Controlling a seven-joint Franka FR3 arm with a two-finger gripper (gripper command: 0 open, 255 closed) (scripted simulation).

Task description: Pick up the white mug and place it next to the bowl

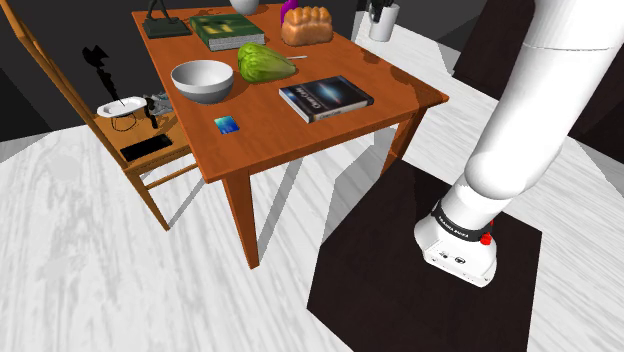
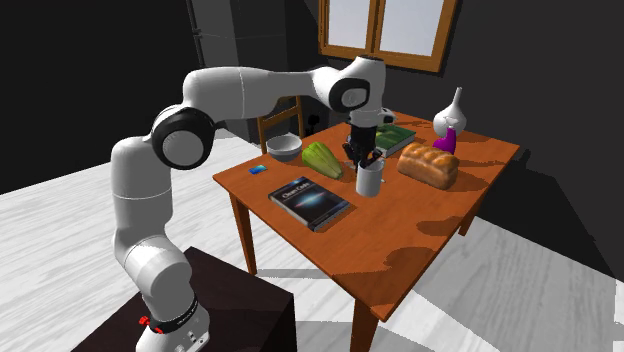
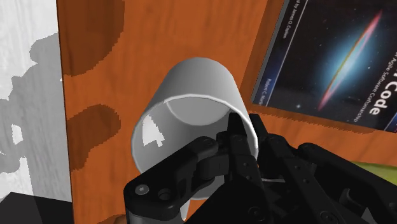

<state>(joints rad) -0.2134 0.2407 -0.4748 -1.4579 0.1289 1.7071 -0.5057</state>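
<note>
The grasp is in hand: the gripper (image 2: 366, 160) dips into the white mug (image 2: 369, 185), which is held in the air above the worktop (image 2: 420, 230). Its fingers (image 3: 234, 139) pinch the mug's wall. Next comes a carry to bare worktop beside the bowl (image 1: 202, 80).

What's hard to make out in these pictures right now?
Wrist view: the gripper covers the white mug's near rim.
Shoulder view: the top edge cuts off the gripper above the mug.
Shoulder view: the clutter on the chair seat is too small to name.
</note>
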